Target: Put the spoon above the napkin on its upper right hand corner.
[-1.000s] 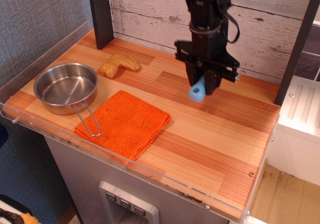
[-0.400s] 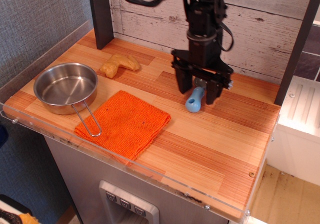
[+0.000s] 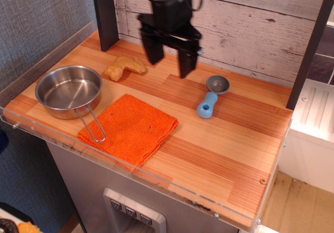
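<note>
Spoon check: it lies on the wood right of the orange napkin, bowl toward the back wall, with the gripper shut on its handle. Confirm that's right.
Not quite. In the observation.image view the gripper is open and raised, apart from the spoon. The rest holds: the spoon lies on the wood right of the orange napkin, bowl toward the back wall.

Coarse woven napkin (image 3: 129, 130); shiny steel pan (image 3: 68, 90); spoon (image 3: 212, 96) with grey metal bowl, blue plastic handle
</note>
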`<state>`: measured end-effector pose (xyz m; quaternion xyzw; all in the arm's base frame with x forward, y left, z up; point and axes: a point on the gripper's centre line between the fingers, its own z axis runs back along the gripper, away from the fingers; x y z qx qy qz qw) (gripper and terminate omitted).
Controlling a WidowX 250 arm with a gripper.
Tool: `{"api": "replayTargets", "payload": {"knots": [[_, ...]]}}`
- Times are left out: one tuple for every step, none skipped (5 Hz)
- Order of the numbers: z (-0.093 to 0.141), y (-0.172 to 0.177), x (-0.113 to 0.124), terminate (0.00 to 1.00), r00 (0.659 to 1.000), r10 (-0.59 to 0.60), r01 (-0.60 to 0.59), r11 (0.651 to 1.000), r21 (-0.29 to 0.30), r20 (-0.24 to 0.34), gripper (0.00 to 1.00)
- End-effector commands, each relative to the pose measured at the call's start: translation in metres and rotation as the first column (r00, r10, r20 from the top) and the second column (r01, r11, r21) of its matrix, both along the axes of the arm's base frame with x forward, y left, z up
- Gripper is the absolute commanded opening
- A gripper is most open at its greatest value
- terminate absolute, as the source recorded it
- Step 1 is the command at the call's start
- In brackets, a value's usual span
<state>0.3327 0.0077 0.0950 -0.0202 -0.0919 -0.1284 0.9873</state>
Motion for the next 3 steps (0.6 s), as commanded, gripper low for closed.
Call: {"api": "replayTargets", "payload": {"knots": [[0.0138,0.0351,-0.0275,0.0,0.999,0.039,-0.041,0.998,0.057,0.031,1.0],[0.0138,0.0351,-0.0275,0.0,0.999,0.039,-0.041,0.998,0.057,0.031,1.0],[0.0138,0.0351,-0.0275,1.0,0.999,0.039,-0.041,0.998,0.057,0.031,1.0]]}}
